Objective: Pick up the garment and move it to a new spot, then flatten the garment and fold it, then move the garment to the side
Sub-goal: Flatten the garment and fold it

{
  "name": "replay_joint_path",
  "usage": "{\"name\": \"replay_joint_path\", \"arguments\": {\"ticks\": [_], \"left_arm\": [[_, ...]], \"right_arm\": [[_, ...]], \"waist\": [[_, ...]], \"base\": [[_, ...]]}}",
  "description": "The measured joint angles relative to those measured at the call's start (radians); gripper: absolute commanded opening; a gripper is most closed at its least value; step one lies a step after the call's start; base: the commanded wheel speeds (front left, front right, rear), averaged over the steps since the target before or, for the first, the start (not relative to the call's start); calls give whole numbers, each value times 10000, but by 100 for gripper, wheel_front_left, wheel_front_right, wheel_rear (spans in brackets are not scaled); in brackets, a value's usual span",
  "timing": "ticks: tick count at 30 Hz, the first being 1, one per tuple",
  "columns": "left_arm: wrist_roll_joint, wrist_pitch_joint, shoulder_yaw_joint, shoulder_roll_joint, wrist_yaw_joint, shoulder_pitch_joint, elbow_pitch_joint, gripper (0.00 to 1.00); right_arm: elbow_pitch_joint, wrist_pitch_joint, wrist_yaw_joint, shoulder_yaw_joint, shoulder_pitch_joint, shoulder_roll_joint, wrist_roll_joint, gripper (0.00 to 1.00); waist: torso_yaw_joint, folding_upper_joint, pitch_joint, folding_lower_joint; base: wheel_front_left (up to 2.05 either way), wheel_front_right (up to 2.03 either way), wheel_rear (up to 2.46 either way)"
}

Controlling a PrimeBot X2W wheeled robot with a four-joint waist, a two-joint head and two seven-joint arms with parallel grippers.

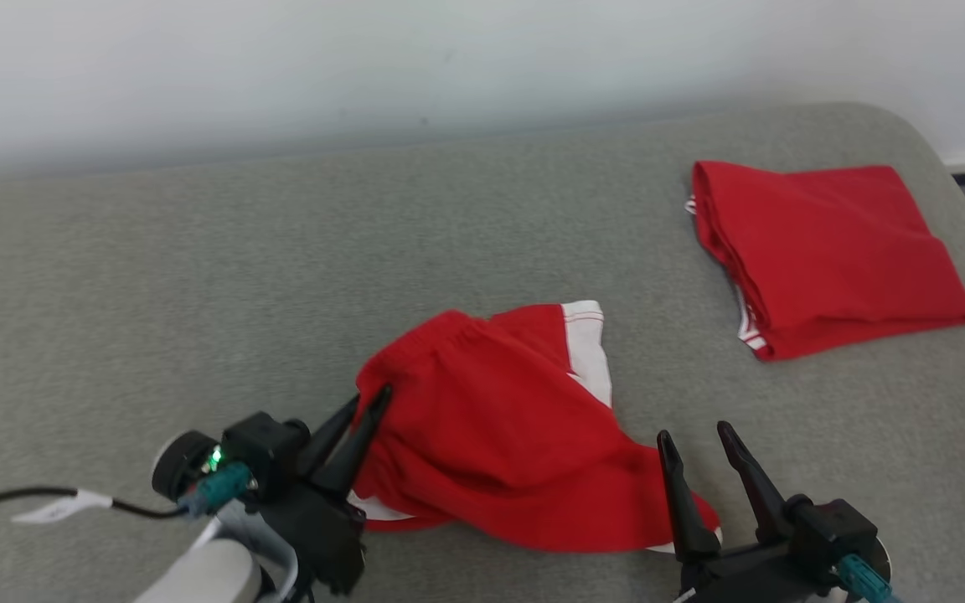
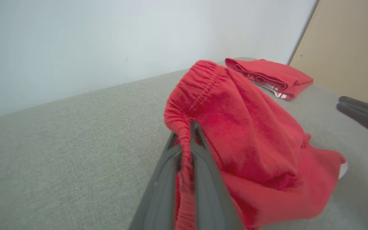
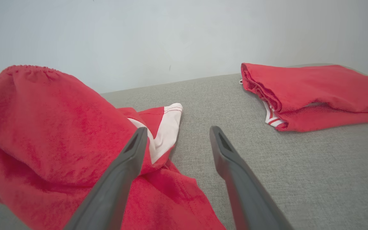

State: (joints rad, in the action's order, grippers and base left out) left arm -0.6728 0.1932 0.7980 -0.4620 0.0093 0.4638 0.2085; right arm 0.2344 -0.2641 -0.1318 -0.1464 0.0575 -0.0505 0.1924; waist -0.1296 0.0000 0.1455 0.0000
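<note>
A crumpled pair of red shorts with white trim [image 1: 499, 427] lies near the front of the grey surface [image 1: 198, 276]. My left gripper [image 1: 369, 400] is shut on the elastic waistband at its left edge and holds that edge lifted. In the left wrist view the bunched waistband [image 2: 187, 140] is pinched between the two fingers of that gripper [image 2: 186, 126]. My right gripper [image 1: 694, 434] stands open over the shorts' lower right part, with nothing between its fingers. In the right wrist view the shorts [image 3: 53, 134] rise at the left of the open gripper [image 3: 178, 131].
A second red garment, folded [image 1: 826, 251], lies at the far right of the grey surface, also visible as a folded pile [image 3: 311, 92] in the right wrist view. A white wall [image 1: 449, 59] runs along the back. A black cable [image 1: 30, 498] trails from my left wrist.
</note>
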Motion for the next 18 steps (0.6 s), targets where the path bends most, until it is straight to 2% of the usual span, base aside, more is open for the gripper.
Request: {"name": "replay_joint_path", "arguments": {"ticks": [1,6,16,17,18], "left_arm": [[-40,82,-38,125,-299,392,792,0],[81,251,-46,391,-719,1316,2556,0],[84,566,-50,1005,-1174,2445,5177,0],[86,571,-21,1087,-1239,2472,5319,6],[88,610,-17,1156,-1239,2499,5474,49]], "right_arm": [[50,-2,0,-59,137,-4,86,100],[178,-2,0,-192,458,2,301,100],[370,0,0,-138,625,0,410,100],[382,0,0,-102,618,-2,408,100],[389,-2,0,-63,618,-6,408,100]], "waist": [[-226,0,108,0],[-808,0,389,0],[-1552,1,852,2],[-1555,1,840,1],[-1546,1,819,1]], "base": [[0,0,0],[0,0,0],[0,0,0],[0,0,0],[0,0,0]]}}
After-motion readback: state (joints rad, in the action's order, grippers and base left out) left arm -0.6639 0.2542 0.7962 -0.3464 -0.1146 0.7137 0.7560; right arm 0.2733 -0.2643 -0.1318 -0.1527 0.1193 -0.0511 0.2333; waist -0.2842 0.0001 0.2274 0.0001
